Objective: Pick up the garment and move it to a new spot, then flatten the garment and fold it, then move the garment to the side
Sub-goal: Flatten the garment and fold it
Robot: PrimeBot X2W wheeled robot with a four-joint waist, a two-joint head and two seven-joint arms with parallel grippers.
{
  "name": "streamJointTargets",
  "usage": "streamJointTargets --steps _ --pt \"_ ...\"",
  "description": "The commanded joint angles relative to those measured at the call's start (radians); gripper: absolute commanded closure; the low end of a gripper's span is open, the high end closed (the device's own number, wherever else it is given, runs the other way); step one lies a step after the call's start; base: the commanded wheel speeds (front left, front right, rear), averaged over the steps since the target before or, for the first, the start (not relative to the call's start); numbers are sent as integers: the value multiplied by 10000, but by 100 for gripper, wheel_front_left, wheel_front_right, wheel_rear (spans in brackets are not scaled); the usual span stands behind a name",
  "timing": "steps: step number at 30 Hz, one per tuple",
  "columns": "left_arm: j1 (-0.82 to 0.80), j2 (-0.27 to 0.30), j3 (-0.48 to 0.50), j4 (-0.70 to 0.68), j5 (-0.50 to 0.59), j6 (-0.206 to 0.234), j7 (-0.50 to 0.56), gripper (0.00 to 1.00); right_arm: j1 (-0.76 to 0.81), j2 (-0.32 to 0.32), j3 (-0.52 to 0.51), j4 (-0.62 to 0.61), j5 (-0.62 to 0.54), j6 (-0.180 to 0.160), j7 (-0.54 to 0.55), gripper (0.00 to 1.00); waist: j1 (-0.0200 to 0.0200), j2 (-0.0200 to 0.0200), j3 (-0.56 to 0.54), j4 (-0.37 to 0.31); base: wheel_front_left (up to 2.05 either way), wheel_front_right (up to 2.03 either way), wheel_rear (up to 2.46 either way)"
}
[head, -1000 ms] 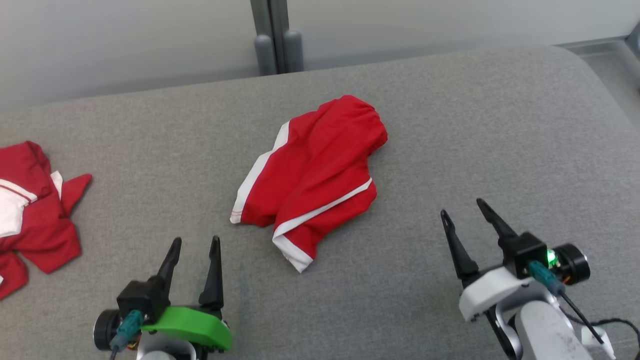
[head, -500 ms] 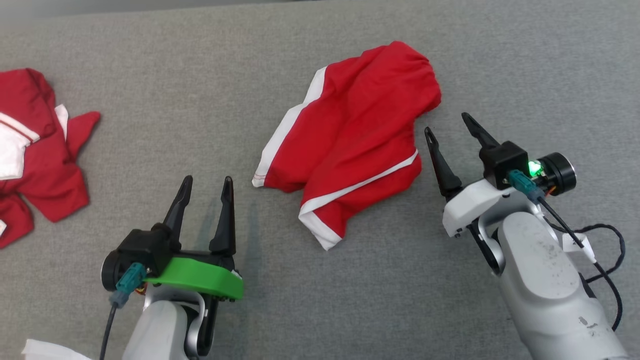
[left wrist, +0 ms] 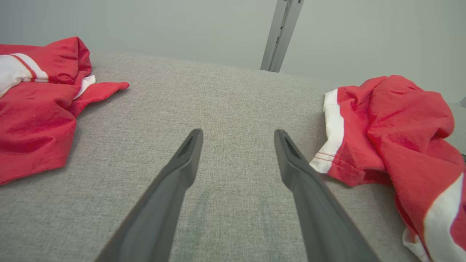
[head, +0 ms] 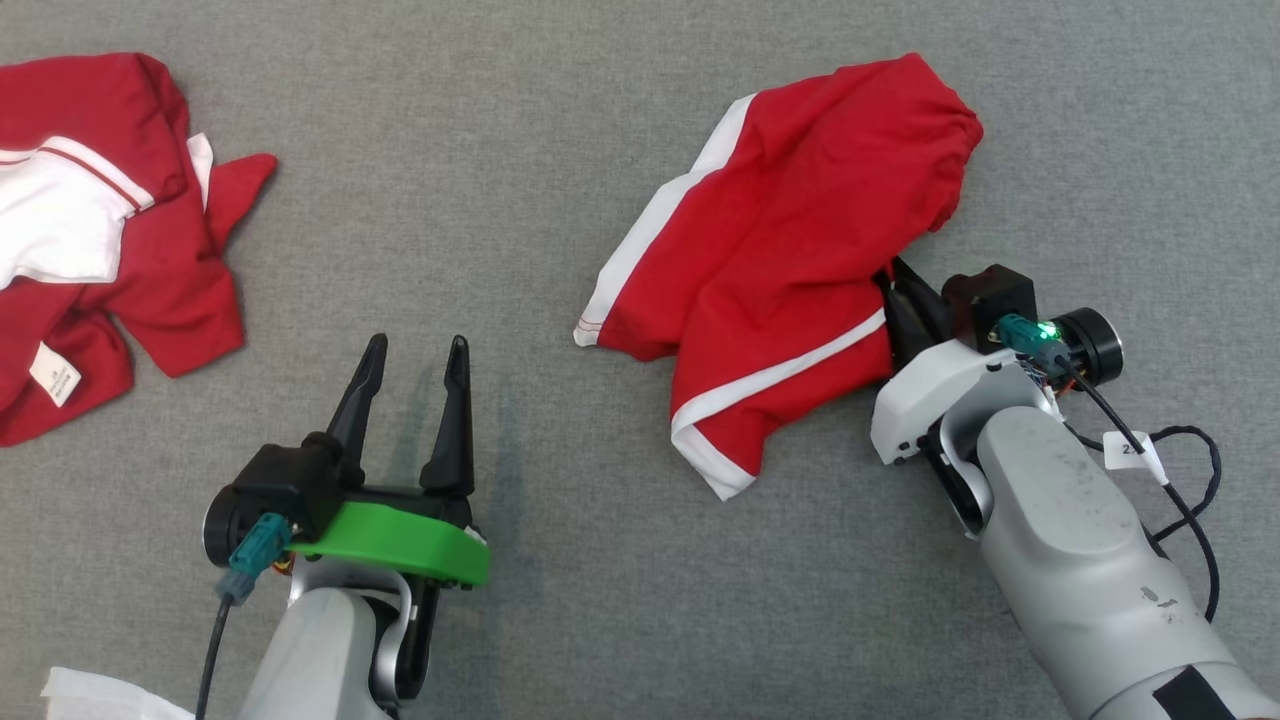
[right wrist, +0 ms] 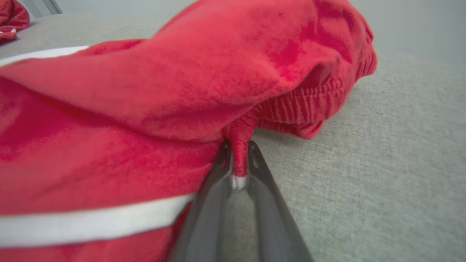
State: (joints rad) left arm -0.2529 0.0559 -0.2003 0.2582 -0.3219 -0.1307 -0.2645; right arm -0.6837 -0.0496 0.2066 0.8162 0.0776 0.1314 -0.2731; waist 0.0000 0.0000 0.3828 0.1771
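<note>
Garment (head: 790,250): red shorts with white trim, lying crumpled on the grey fabric tabletop (head: 560,120), at about 1 o'clock from the middle of the head view. The gathered waistband is at its 1 o'clock end and a white-edged leg hem points to 7 o'clock.
Right gripper (head: 905,300): at the garment's 4 o'clock edge, fingertips tucked under the cloth in the head view. In the right wrist view the gripper (right wrist: 238,160) is clenched on a small pinch of the garment (right wrist: 145,109), red fabric with a bit of white showing between the fingers, just beside the ribbed waistband.
Left gripper (head: 417,342): at 8 o'clock in the head view, released, fingers spread and pointing to 12 o'clock, grasping nothing. In the left wrist view the gripper (left wrist: 238,133) stands over bare tabletop, with the garment (left wrist: 400,123) at its 3 o'clock, near its right finger but apart from it.
Second garment (head: 110,250): red and white, bunched up at 10 o'clock in the head view, well apart from the shorts; a small white label shows on its 7 o'clock corner.
Right arm cable (head: 1190,480): black, looped at the wrist's 3 o'clock side, with a white tag.
</note>
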Motion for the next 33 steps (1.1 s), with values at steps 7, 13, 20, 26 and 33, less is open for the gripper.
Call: streamJointTargets --steps 7,13,20,26,33 --pt "255 25 -99 -153 41 12 3 0 753 -34 -1229 -1293 235 -14 86 100 0 0 -625 -477 0 0 0" --pt "638 13 -283 -89 147 12 2 0 1871 -96 -2339 -2415 -346 -14 86 100 0 0 -1355 -1028 0 0 0" --pt "1070 -20 -516 39 31 12 3 0 3360 -307 -3213 -2526 -900 -14 86 100 0 0 -1860 -1513 0 0 0" --pt "1177 -29 -970 124 80 12 3 0 3806 -181 -3741 -3000 -1213 -14 86 0 0 0 -1840 -1776 0 0 0" --pt "680 276 -2847 469 -697 12 2 0 3935 -35 -3691 -4410 -1162 -14 86 0 0 0 -1570 -2077 0 0 0"
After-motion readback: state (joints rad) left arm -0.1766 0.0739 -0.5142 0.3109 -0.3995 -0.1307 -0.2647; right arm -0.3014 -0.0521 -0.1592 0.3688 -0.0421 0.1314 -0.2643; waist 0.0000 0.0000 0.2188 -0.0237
